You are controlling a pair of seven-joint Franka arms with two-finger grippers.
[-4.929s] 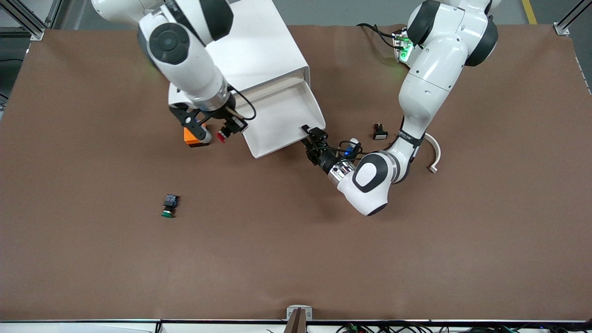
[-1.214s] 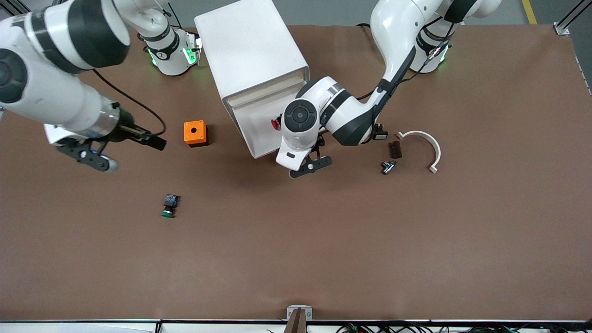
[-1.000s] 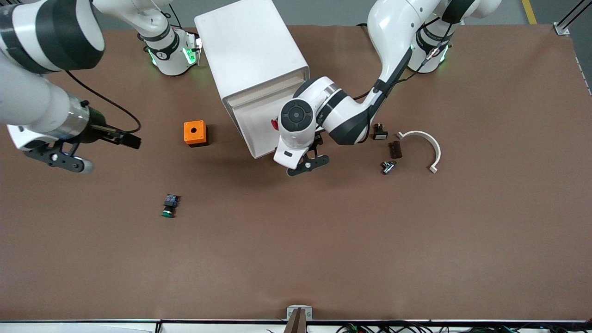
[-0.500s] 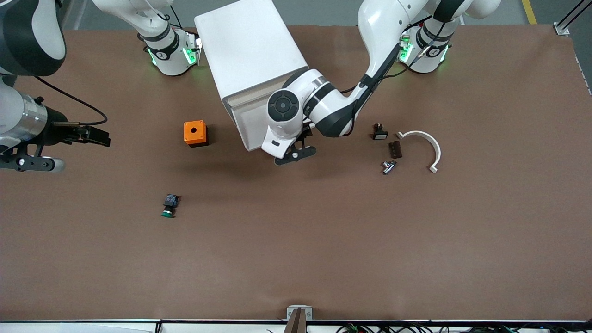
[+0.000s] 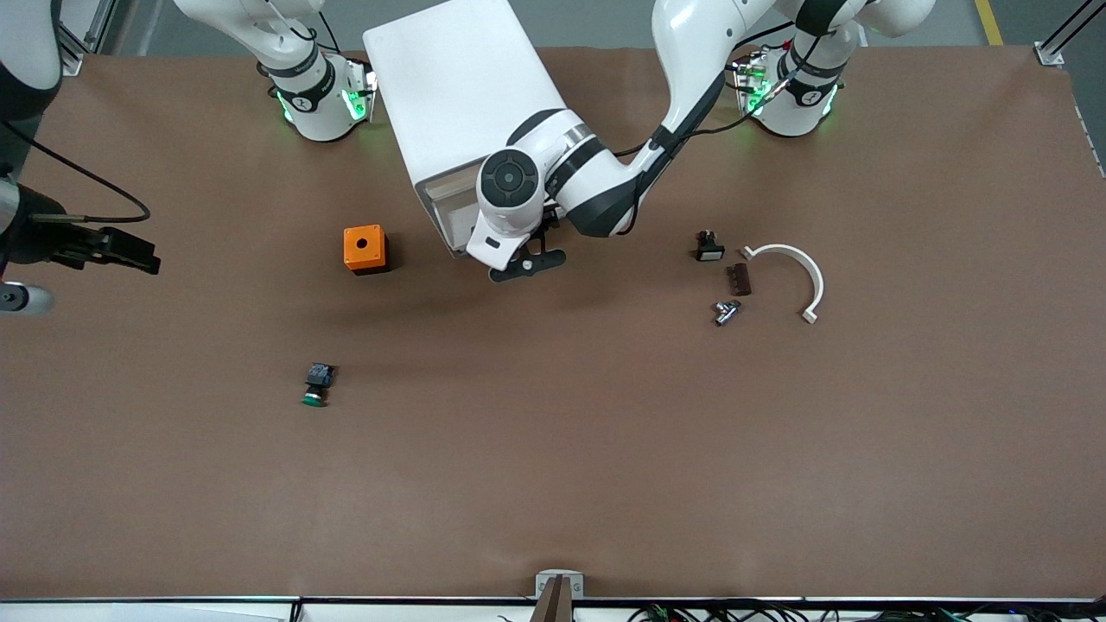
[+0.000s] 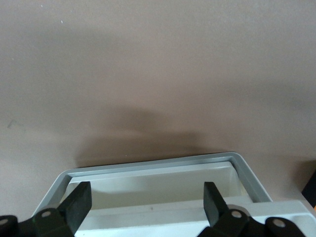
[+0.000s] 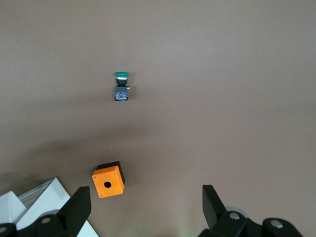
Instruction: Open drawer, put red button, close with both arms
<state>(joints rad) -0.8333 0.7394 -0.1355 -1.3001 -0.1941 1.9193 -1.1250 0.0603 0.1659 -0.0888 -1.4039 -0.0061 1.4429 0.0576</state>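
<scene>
Brown matte table (image 5: pixel 605 449) fills every view, with 2 white arms coming from the bases. The left tool (image 5: pixel 527 263) sits low at the front of a boxy white cabinet (image 5: pixel 467 95). Its 2 fingers are spread wide with nothing between them. Directly under them lies the pale grey drawer (image 6: pixel 158 165), pulled partly out, its rounded front rim just ahead of the fingertips. The red button cannot be made out: the left arm covers the drawer from above, and the wrist camera shows only a bare strip of the drawer's inside, so its look and exact spot cannot be told.

The right tool (image 7: pixel 144 195) hangs high over the table at the right arm's end, fingers wide and empty. Below it stands an orange cube-shaped box with 1 round hole (image 7: pixel 108 180); farther out from it lies a small green-capped button on a black-and-blue body (image 7: pixel 121 86). Well apart from the left tool, toward the left arm's end, lies a curved white plastic strip (image 5: pixel 795 268) with 3 small dark and metal parts (image 5: pixel 724 311) beside it.
</scene>
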